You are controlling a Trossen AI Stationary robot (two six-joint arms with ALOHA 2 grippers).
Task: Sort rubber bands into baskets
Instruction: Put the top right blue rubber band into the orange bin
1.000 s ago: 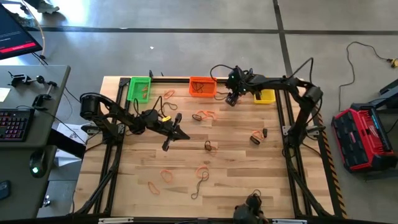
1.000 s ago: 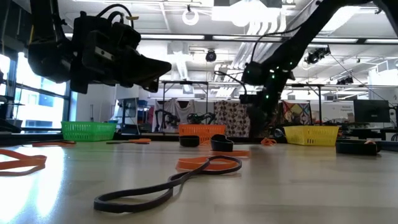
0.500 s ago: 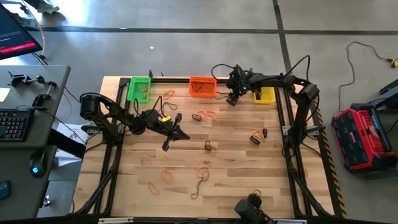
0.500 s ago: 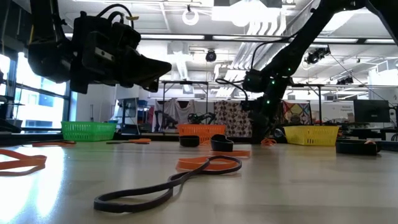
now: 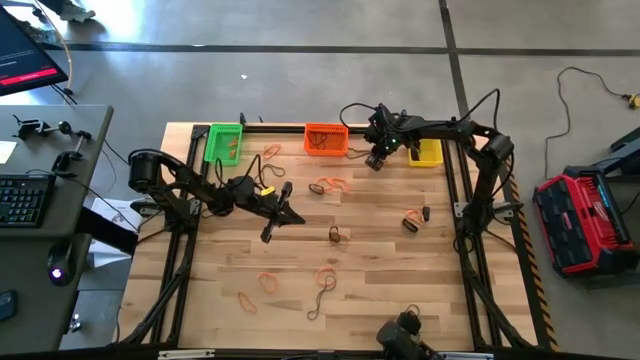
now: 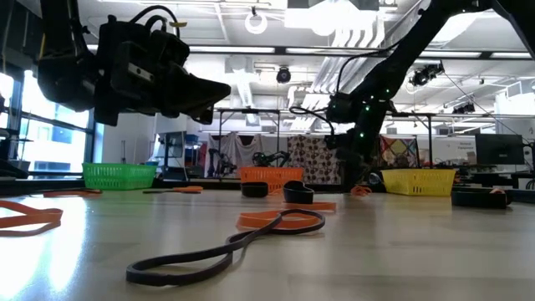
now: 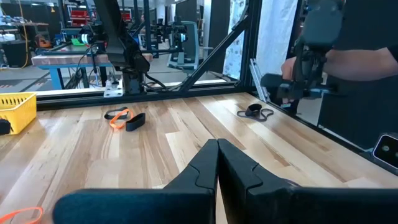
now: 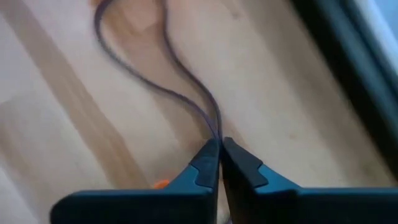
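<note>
The right gripper (image 8: pixel 219 144) is reaching down to the desk (image 5: pixel 380 250) at its far edge, between the orange basket (image 5: pixel 325 139) and the yellow basket (image 5: pixel 428 152), and its fingers (image 8: pixel 205 163) are pressing together on a thin dark band (image 8: pixel 163 73) whose loop is trailing away from the tips across the wood. The left gripper (image 7: pixel 217 144) is hanging above the desk's left middle with its fingers (image 7: pixel 245 168) closed on nothing. Beyond its tips, an orange and a black band (image 7: pixel 125 118) are lying touching, and a dark looped band (image 7: pixel 256 112) is lying near the desk edge. The green basket (image 5: pixel 223 142) is sitting at the far left corner. More orange bands (image 5: pixel 329 185) and a long dark band (image 6: pixel 226 247) are lying scattered over the desk. No readable writing is showing on any of them.
</note>
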